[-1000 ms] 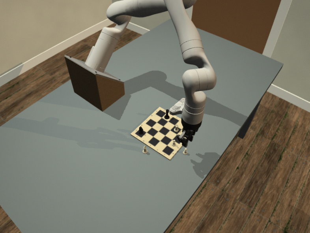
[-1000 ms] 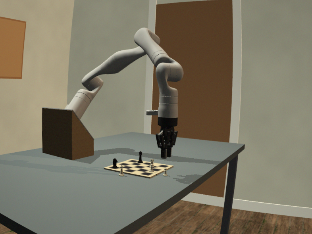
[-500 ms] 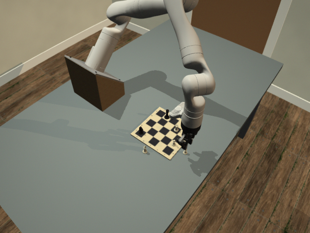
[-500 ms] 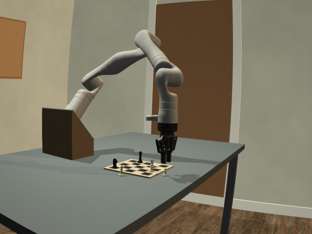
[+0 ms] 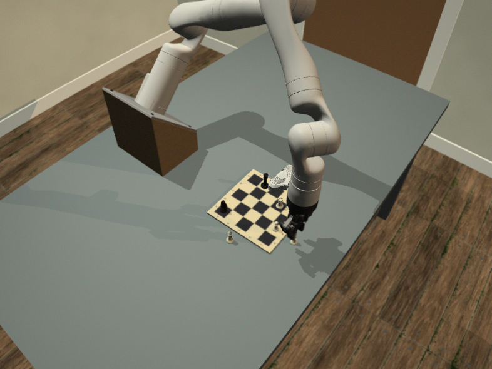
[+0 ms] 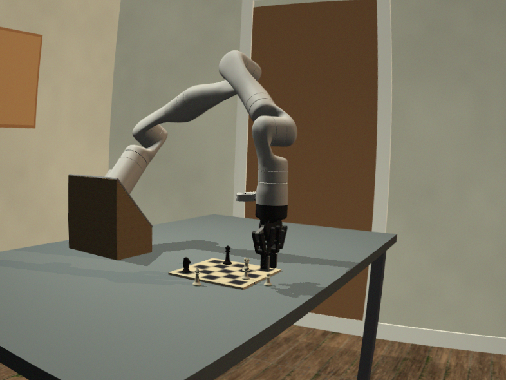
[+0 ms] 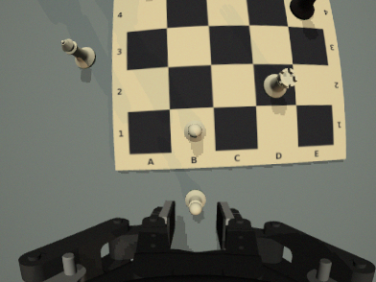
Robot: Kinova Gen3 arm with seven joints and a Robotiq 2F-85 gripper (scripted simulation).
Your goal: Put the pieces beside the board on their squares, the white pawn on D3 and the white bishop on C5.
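The chessboard lies near the table's right edge; it also shows in the exterior view and the wrist view. The white pawn stands on the table just below the B column, off the board. My gripper hangs straight over it, fingers partly open a little above the pawn's head and not touching it. The white bishop stands on the table left of row 3.
A brown wedge-shaped base holds the arm.
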